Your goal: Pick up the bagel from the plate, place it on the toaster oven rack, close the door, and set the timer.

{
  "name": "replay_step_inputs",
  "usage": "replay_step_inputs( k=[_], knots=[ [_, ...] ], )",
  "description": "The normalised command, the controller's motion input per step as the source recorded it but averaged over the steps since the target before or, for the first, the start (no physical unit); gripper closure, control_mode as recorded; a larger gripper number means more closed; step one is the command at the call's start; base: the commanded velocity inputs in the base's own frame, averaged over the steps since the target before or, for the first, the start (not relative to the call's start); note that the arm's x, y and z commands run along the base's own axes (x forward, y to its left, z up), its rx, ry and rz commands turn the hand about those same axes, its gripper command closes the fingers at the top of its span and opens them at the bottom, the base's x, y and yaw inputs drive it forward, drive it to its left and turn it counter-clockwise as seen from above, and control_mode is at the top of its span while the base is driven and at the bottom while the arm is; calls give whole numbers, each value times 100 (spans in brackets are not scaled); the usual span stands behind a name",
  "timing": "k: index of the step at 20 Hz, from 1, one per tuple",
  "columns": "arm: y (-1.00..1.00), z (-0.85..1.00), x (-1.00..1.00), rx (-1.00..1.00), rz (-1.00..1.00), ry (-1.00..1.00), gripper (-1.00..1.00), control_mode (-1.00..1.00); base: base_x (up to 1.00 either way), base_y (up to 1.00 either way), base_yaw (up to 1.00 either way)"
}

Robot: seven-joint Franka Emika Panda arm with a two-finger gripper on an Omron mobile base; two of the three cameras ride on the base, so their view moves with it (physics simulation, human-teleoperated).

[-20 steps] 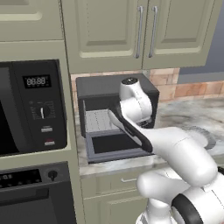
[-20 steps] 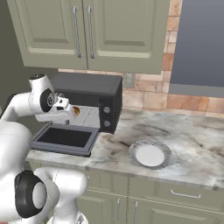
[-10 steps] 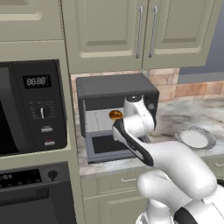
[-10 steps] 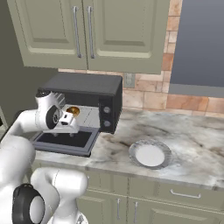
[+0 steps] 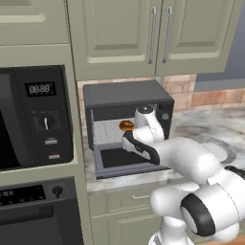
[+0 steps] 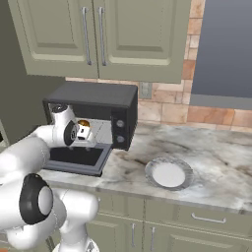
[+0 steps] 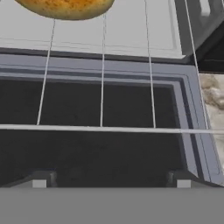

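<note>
Bagel point(image 5: 126, 125) rests on the wire rack point(image 7: 105, 65) inside the toaster oven point(image 6: 101, 106), released, while the claw point(image 7: 109, 183) hangs spread and empty above the dropped-open door point(image 5: 125, 159). Bread this small looks light, soft and slightly springy, best pinched across its outer ring. The plate point(image 6: 169, 174) sits bare on the marble bench point(image 6: 216, 167), well apart.

Arm bent fwd, wrist tilted down; claw point(image 7: 111, 183) jaws wide apart, empty.
</note>
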Motion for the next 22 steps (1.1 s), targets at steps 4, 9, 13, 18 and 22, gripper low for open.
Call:
replay_step_inputs(
  k=[4, 9, 13, 18, 22],
  knots=[
    [4, 0, 68, 2, 0, 0, -100, -100, 0, 0, 0],
    [12, 0, 70, 0, 0, 0, -100, -100, 0, 0, 0],
    [12, 0, 66, 0, 0, 0, -100, -100, 0, 0, 0],
    [8, 3, 70, 0, 0, 0, -100, -100, 0, 0, 0],
    [-5, 14, -13, 0, 0, 0, -100, -100, 0, 0, 0]
  ],
)
